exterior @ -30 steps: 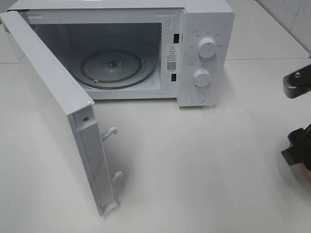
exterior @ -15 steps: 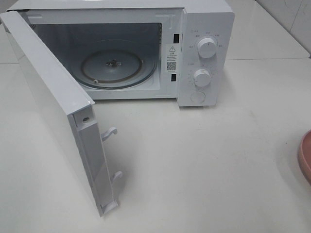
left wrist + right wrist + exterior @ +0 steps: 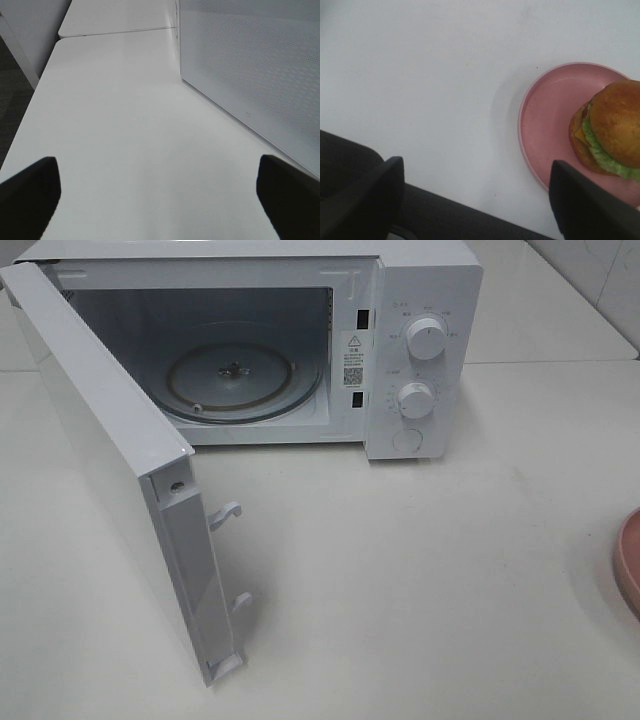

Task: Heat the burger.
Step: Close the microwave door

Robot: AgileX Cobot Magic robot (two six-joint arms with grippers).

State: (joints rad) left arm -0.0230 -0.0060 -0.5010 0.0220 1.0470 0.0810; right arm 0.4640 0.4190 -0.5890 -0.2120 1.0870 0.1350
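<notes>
While the microwave (image 3: 300,340) stands at the rear of the white table (image 3: 420,580) with its door (image 3: 120,490) swung fully outward toward the front left, the cavity lies exposed, and the glass turntable (image 3: 245,380) is visible on its floor. Two latch hooks (image 3: 228,512) project from the door's free edge. Two round dials (image 3: 427,338) sit one above the other on the control panel at the right of the cavity. A broad stretch of bare tabletop extends from the door's free edge across to the right margin of the high view, where only the rim of the pink plate (image 3: 630,560) enters the frame. Neither arm appears in that view.

Seen from the right wrist, the burger (image 3: 610,132) rests on the pink plate (image 3: 545,125), set toward the side of the plate away from the bare table, with lettuce showing under its bun. The right gripper (image 3: 477,200) has its fingers spread wide and holds nothing; it hangs above the table just beside the plate, near the table's edge. Seen from the left wrist, the left gripper (image 3: 160,197) is likewise spread wide and empty, above open tabletop beside the door's perforated outer face (image 3: 250,70).
</notes>
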